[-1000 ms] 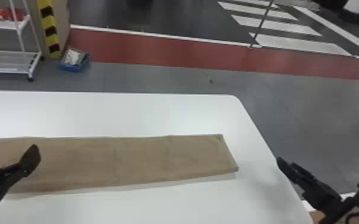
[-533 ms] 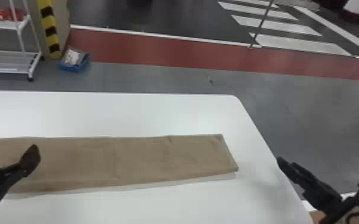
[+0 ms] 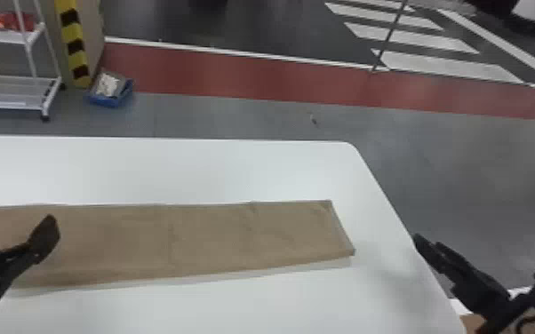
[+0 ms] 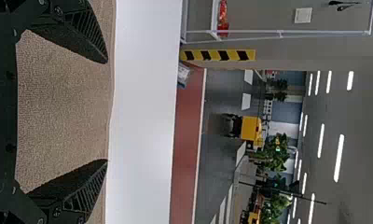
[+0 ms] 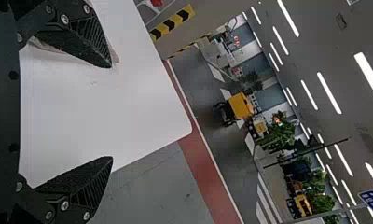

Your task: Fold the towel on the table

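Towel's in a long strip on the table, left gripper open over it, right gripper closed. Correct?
No: the right gripper is open, its fingers wide apart in the right wrist view. The rest holds: the towel lies in a strip on the table, with the open left gripper over it.

Blk tapered fingers [image 3: 45, 235] w/ diag. ribs [image 5: 95, 184], rough inner faces [image 5: 72, 176], silvery rd. screws [image 5: 64, 205], blk mounts [image 5: 33, 201]

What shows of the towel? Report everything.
The towel is tan-brown, finely textured cloth, apparently folded lengthwise into a long strip. It lies flat on the white table, faintly creased, its right end slanted, its left end beyond the head view's edge. The left pincer hovers open over it, not gripping it.
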